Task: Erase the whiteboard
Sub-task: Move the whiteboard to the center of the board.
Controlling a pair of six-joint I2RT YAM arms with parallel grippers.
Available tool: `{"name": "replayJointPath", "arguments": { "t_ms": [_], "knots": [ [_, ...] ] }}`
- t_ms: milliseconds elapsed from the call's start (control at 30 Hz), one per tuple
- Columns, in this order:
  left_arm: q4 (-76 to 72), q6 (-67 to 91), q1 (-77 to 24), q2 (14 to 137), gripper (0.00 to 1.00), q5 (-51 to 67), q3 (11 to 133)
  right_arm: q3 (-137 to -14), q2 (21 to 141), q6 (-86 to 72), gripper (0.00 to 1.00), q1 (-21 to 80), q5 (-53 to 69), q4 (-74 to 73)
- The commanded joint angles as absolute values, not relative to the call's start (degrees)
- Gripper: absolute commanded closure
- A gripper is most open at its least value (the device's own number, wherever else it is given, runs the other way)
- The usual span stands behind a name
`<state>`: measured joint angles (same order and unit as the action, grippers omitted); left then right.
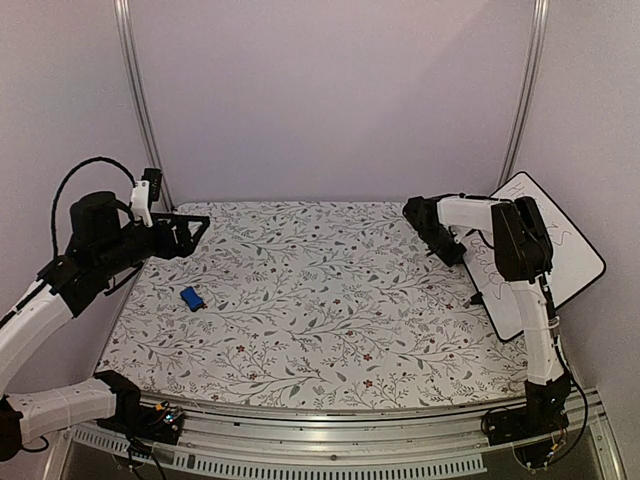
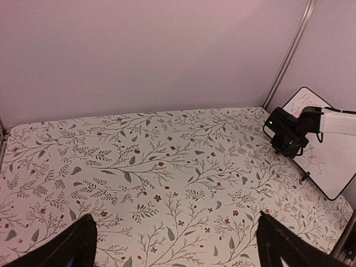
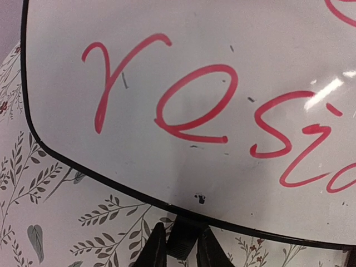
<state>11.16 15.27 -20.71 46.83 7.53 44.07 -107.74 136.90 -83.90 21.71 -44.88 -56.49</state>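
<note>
The whiteboard (image 1: pixel 565 262) stands tilted at the table's right edge, leaning toward the wall, with handwriting on it. In the right wrist view the whiteboard (image 3: pixel 167 67) fills the frame, with red writing and a thin black rim. My right gripper (image 3: pixel 182 247) is shut on a small black foot (image 3: pixel 186 236) under the board's rim; it shows in the top view (image 1: pixel 445 240) at the board's left edge. My left gripper (image 1: pixel 192 230) is open and empty, raised over the table's far left. Its fingers (image 2: pixel 78 242) stand wide apart. A small blue eraser block (image 1: pixel 191 298) lies below it.
The table (image 1: pixel 320 300) has a floral cloth. Plain walls close in at the back and both sides, with metal posts (image 1: pixel 140 100) in the back corners. From the left wrist view, the right arm's wrist (image 2: pixel 286 133) sits in front of the whiteboard (image 2: pixel 334 167).
</note>
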Motion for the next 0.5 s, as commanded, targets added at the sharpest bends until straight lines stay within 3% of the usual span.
{"name": "replayJointPath", "arguments": {
  "t_ms": [0, 100, 467],
  "knots": [
    [9.6, 15.6, -20.2, 45.7, 0.0, 8.6, 43.4, -108.9, 138.3, -85.6, 0.86, 21.3, -43.4, -58.7],
    [9.5, 15.7, -20.1, 45.5, 0.0, 8.4, 43.4, -108.8, 138.2, -85.8, 1.0, 21.9, -43.8, -58.9],
    [9.6, 16.2, -20.2, 45.3, 0.0, 7.9, 43.4, -105.7, 136.1, -84.7, 1.0, 24.9, -44.9, -56.4]
  ]
}}
